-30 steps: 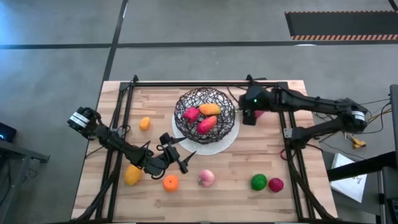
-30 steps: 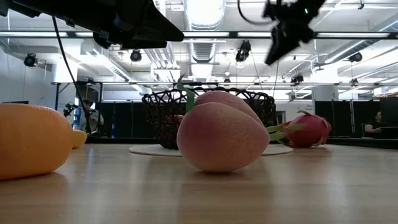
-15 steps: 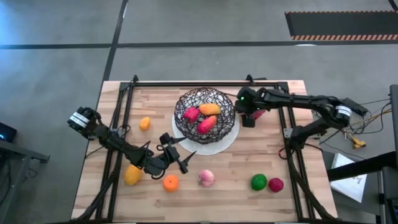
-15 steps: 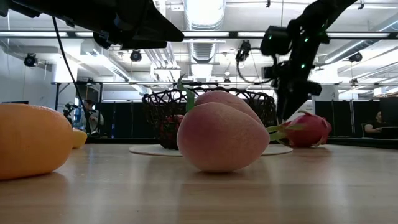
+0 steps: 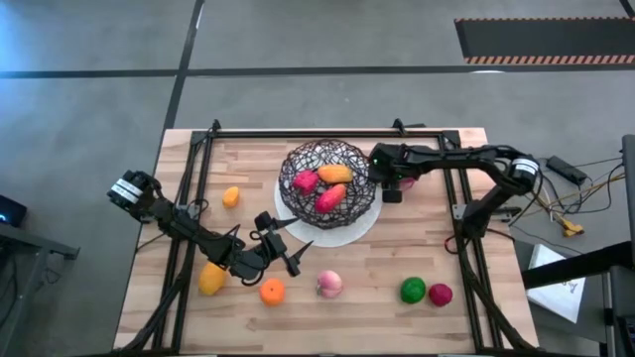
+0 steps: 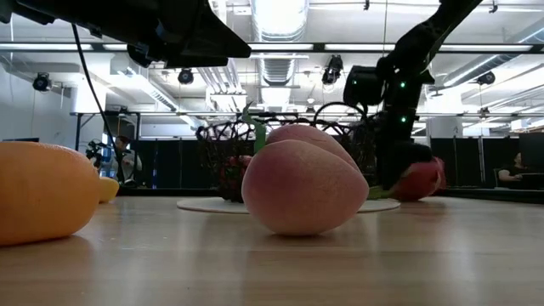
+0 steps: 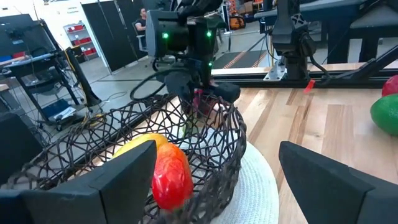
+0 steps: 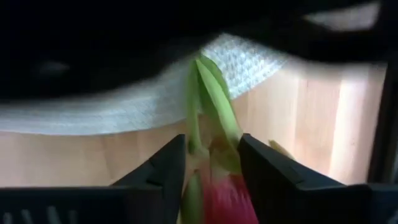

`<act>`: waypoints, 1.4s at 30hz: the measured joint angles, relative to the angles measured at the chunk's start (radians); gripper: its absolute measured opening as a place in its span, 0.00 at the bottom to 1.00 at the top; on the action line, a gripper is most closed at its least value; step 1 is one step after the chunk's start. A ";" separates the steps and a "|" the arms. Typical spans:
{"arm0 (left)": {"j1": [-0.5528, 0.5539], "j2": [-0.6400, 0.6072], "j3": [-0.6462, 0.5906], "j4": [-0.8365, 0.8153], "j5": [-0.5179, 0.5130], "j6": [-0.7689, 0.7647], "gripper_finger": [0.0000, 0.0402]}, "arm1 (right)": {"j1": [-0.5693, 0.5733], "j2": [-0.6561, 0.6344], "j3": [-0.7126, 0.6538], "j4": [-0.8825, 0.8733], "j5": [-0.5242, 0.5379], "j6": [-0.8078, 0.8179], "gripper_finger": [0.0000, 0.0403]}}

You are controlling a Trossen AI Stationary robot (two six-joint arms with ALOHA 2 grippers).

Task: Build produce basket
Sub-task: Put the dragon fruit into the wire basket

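Observation:
The black wire basket (image 5: 327,178) stands on a white round plate (image 5: 363,224) and holds a pink, an orange and a red fruit. Just right of it lies a pink dragon fruit (image 6: 422,178) with green leaves (image 8: 211,93). My right gripper (image 5: 393,188) is down on this fruit, its fingers on either side. Loose produce lies along the near side: a yellow fruit (image 5: 211,280), an orange (image 5: 272,292), a peach (image 5: 329,285), a green fruit (image 5: 413,291) and a magenta one (image 5: 441,295). My left gripper (image 5: 285,244) hovers open near the plate's near-left edge, facing the basket (image 7: 155,143). My right gripper has the dragon fruit's leafy end (image 8: 214,158) between its two fingers (image 8: 166,168), one on each side. The fingers come from above, slanting down. The fruit lies on the table beside the plate's rim (image 8: 124,112).
A small orange fruit (image 5: 231,196) lies left of the basket. A black frame rail (image 5: 327,132) runs along the table's far edge, with rails down both sides. Bare wood lies between the plate and the near row of produce.
My right gripper has come down from above the basket's rim to the dragon fruit. It has moved toward the basket and tipped more steeply downward. My left gripper has kept still.

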 joint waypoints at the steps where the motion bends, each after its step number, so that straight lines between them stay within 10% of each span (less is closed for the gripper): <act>1: 0.000 0.000 0.000 0.000 0.000 0.000 0.80 | 0.000 0.006 -0.002 0.000 0.018 -0.004 0.31; 19: 0.000 0.000 0.000 0.000 0.000 0.000 0.80 | 0.001 -0.051 -0.015 -0.055 0.107 -0.009 0.04; 33: 0.000 0.000 0.000 0.001 0.000 0.000 0.80 | 0.090 -0.494 0.011 -0.023 0.372 0.225 0.03; 37: 0.000 0.000 0.000 0.001 0.000 0.000 0.80 | 0.149 -0.635 0.003 0.208 0.260 0.291 0.03; 42: 0.000 0.000 0.000 0.001 0.000 0.000 0.80 | 0.165 -0.730 -0.084 0.596 -0.173 0.421 0.03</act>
